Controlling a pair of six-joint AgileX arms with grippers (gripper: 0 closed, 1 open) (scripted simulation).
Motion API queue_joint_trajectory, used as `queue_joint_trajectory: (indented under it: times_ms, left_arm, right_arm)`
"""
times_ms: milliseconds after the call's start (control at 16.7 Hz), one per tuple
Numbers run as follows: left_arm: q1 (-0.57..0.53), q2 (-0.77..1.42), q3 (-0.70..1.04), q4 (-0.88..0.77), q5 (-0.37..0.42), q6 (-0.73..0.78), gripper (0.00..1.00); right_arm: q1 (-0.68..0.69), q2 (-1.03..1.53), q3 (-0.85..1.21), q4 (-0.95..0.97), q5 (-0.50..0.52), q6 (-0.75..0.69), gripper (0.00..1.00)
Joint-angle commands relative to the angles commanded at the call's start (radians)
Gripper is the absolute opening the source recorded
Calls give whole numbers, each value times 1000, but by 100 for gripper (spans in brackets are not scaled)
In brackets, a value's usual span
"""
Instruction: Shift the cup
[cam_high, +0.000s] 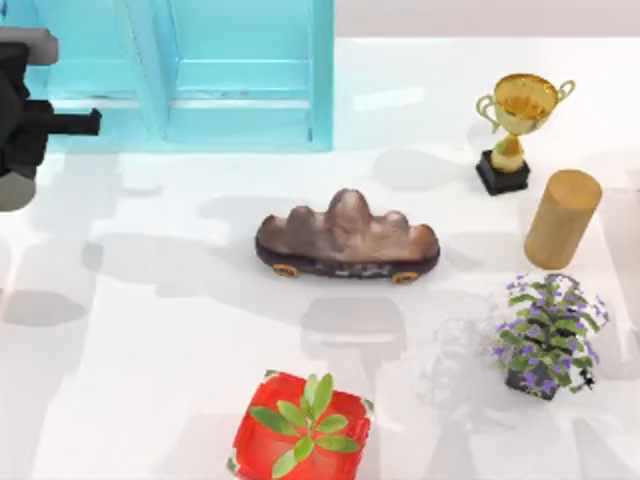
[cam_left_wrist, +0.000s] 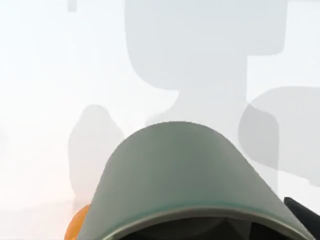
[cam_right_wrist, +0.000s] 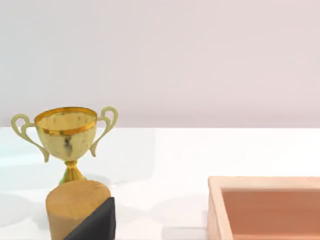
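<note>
Here the cup (cam_left_wrist: 172, 170) is seen very close in the left wrist view, above the white tabletop (cam_left_wrist: 40, 75), with something orange (cam_left_wrist: 77, 227) just beside it. The left arm (cam_high: 25, 115) is seen at the top view's left edge, near a blue box (cam_high: 235, 75). It cannot be told whether the fingers of either arm are open or closed. Farther out, a brown rock on wheels (cam_high: 345, 238) is placed mid-table. A gold trophy (cam_high: 520, 120) and a wooden cylinder (cam_high: 562, 218) are placed at the right, near a purple flower pot (cam_high: 548, 335). A red plant pot (cam_high: 300, 430) is at the near edge.
</note>
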Motion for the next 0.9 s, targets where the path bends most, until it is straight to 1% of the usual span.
queue_joint_trajectory:
  times_ms: [240,360,480,660,900]
  left_arm:
    - [282,-5,118,-85,2,301,0]
    - [388,11,136,-125,9,397,0]
    - [466,32,132,-155,21,458,0]
    - [520,60,96,-181,44,500,0]
    - [516,83,42,-194,69,489,0]
  right_arm:
    - [0,0,0,0,0,0,100]
    - [0,0,0,0,0,0,100]
    - [0,0,0,0,0,0,100]
    - [0,0,0,0,0,0,100]
    - [0,0,0,0,0,0,100]
